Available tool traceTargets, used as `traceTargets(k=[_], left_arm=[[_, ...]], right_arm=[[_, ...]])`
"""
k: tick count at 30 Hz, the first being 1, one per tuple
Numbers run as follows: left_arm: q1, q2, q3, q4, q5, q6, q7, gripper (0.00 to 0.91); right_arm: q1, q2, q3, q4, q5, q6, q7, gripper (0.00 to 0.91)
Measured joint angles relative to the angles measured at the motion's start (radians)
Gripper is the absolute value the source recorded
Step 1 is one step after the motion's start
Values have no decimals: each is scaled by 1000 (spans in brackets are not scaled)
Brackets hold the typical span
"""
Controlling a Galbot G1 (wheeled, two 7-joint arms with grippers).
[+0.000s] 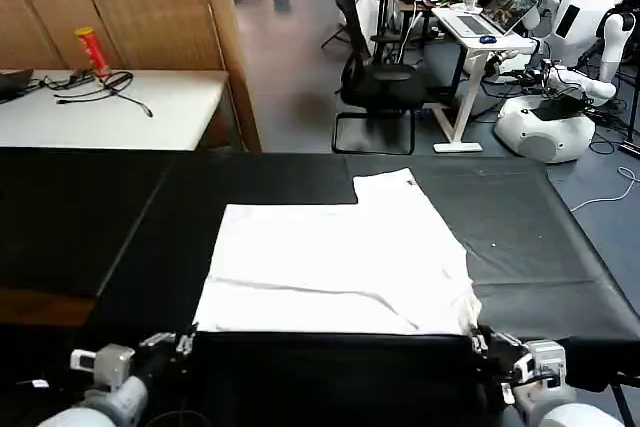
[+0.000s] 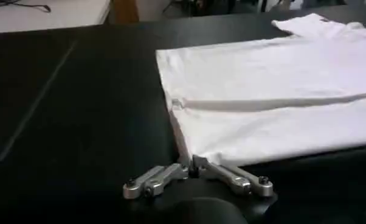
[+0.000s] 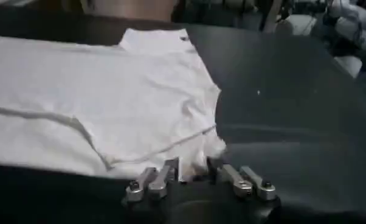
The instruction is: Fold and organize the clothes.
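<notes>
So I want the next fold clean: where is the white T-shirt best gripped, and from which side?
Probably by the two far corners of the T-shirt, approached from the robot's side of the black table. It lies flat with its near edge along the table's front. The left gripper and right gripper sit at the near corners, jaws closed on the cloth.

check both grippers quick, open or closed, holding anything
Left gripper: shut on the T-shirt at its near left corner.
Right gripper: shut on the T-shirt's near right corner.
</notes>
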Motion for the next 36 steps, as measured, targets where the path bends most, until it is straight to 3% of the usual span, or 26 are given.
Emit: traceTargets(k=[4,8,12,24,36], left_arm=[[-65,5,-1,-21,-67,18,-28,878],[-189,0,19,25,-144,-24,-64,878],[-375,-9,64,139,-204,-84,-71,878],[-908,-18,315,600,-236,-53,-26,878],[-1116,-56,445,895,-187,5,53,878]], right_arm=[[138,-2,-39,-82,21,70,-7,878],[328,-2,-116,-223,22,108,-28,878],[524,7,-210,-369,20,103,-19,878],[971,72,-436,-816,18,78,5,878],[1214,153,-518,-1178,-14,88,-60,878]])
